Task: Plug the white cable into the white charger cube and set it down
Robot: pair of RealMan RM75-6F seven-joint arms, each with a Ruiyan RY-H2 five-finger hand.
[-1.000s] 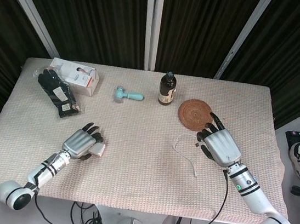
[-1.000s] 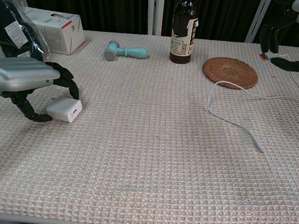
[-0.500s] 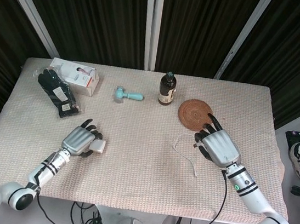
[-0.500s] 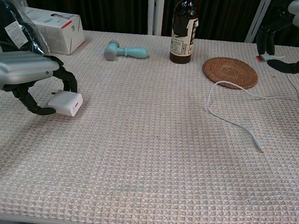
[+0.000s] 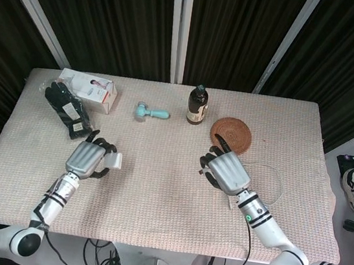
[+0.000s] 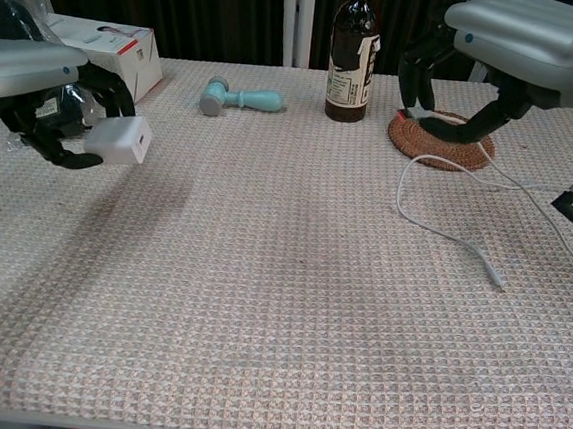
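Observation:
My left hand [image 5: 88,159] [image 6: 37,77] holds the white charger cube [image 5: 115,160] [image 6: 118,140] lifted clear of the cloth at the table's left. My right hand [image 5: 227,172] [image 6: 511,56] hovers in front of the woven coaster [image 6: 442,138] and pinches one end of the white cable [image 6: 445,233] between its fingertips. From there the cable drops to the table, loops, and ends free near the right middle. In the head view the cable [image 5: 280,183] curves out to the right of the right hand. The two hands are far apart.
A brown bottle [image 5: 197,105] [image 6: 352,55] stands at the back middle beside the coaster [image 5: 232,133]. A teal tool [image 5: 152,111] [image 6: 239,98], a white box [image 5: 91,90] [image 6: 101,43] and a black bag [image 5: 67,110] lie at the back left.
The left hand has lifted the charger cube off the table. The right hand has moved left toward the middle with the cable end, dragging the cable.

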